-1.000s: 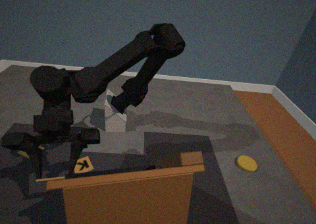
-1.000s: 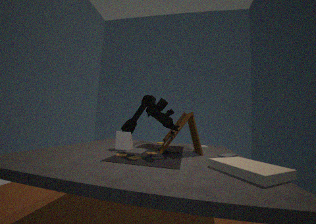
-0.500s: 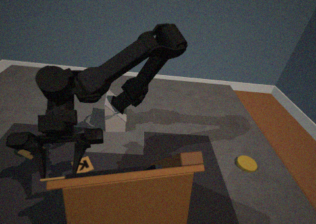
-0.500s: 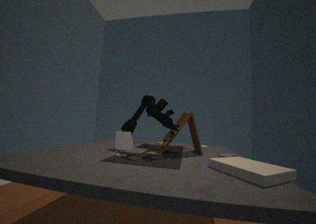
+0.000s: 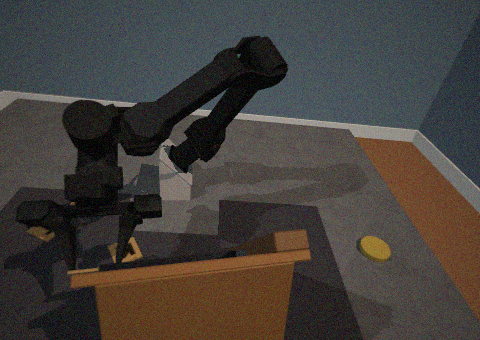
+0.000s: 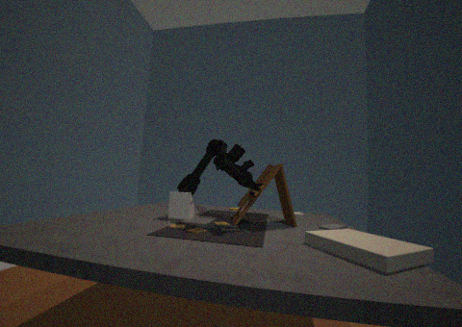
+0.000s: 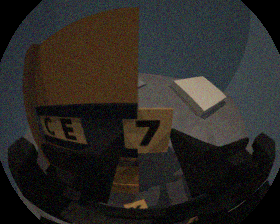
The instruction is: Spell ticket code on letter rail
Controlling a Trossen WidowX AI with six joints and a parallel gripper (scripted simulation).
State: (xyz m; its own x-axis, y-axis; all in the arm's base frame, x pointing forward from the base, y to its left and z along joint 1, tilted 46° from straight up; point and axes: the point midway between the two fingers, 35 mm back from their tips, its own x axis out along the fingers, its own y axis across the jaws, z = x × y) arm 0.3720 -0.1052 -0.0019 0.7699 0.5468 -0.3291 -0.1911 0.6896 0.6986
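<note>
My gripper is shut on the 7 tile, at the open end of the rail. In the wrist view the 7 stands upright, and the tile's left part overlaps the board's side edge; most of it is outside the rail. Tiles C and E sit in the rail toward its far end, with a dark gap between E and the 7. The wooden board leans like an easel. I cannot read a ticket code in these views.
A loose tile with a dark letter lies behind the board, another tile farther left. A yellow disc lies to the right in the top view. A pale flat block lies beyond the board's open side.
</note>
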